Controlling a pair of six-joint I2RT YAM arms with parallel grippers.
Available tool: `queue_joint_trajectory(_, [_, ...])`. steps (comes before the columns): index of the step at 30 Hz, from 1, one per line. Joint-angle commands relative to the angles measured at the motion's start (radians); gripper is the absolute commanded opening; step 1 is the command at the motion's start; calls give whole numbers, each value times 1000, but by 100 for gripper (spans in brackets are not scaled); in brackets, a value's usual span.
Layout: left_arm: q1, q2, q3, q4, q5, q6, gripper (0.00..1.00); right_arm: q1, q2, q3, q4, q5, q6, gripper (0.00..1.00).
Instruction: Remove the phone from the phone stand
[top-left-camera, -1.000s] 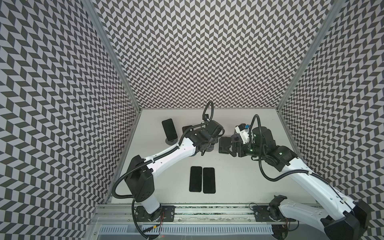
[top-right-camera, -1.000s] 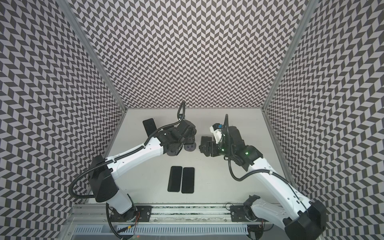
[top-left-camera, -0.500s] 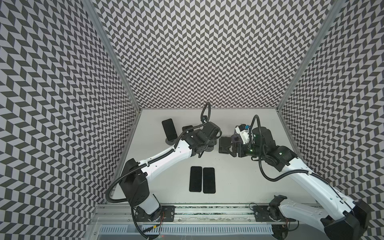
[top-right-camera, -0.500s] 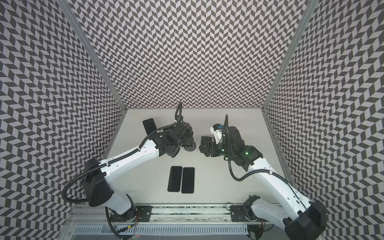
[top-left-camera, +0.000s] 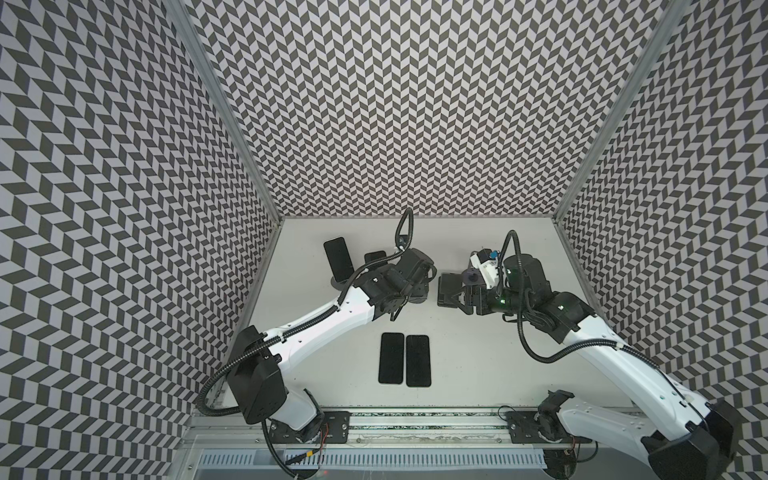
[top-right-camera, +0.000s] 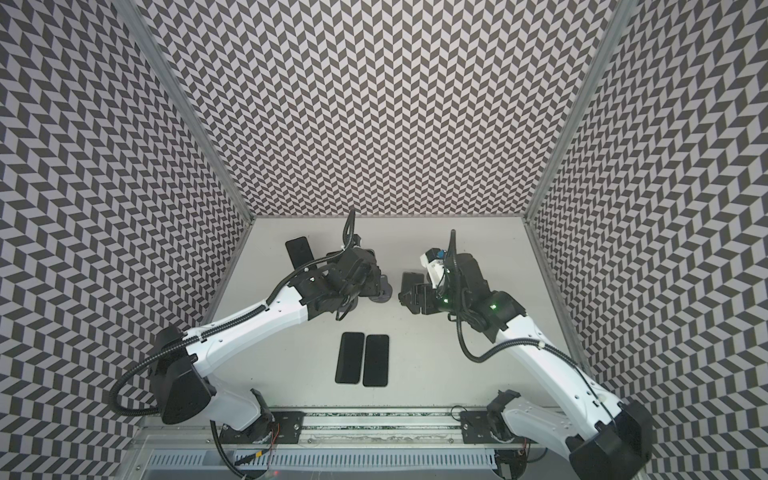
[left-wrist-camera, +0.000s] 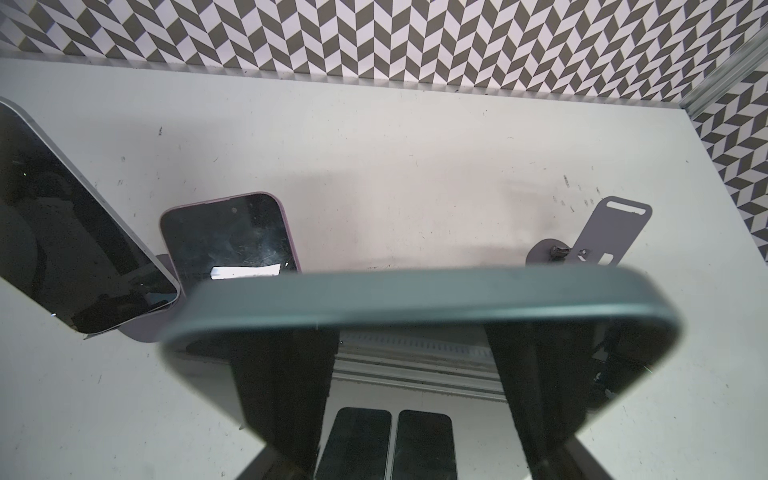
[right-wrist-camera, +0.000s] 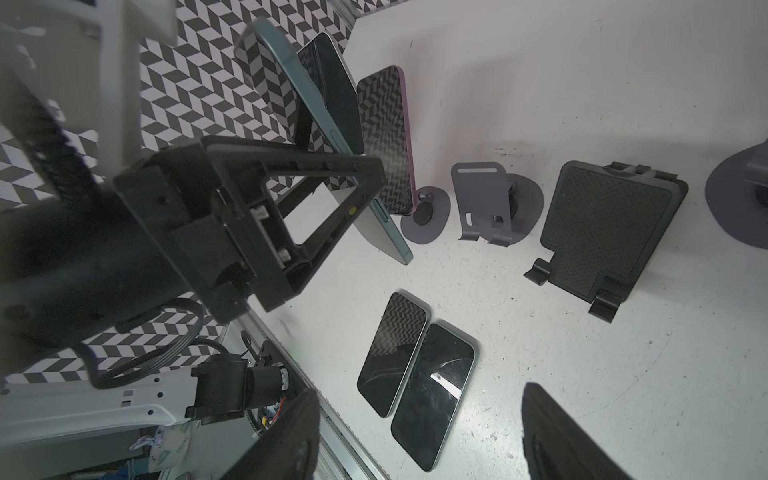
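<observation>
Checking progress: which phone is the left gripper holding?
The teal-edged phone, clamped between the fingers of the left gripper. The purple-edged phone and silver-edged phone sit propped at the back; the flat pair lies in front, ungripped.

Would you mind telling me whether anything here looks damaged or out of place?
Only the purple-edged phone on its round grey stand: its dark screen looks smeared and scratched. Nothing else stands out.
</observation>
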Motion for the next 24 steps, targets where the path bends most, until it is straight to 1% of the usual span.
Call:
queue_joint_trajectory(1, [-8,-49,-12,52,-21,5,62,-2,-1,0,7,1,-14,74])
queue_joint_trajectory(11, [-10,-88,-42,33,-14,29,62,-2,11,-24,36,-1,22,74])
queue_joint_trajectory(24, [-11,-121,-66,-14,61,76,63,-3,64,-5,50,-27,35,73])
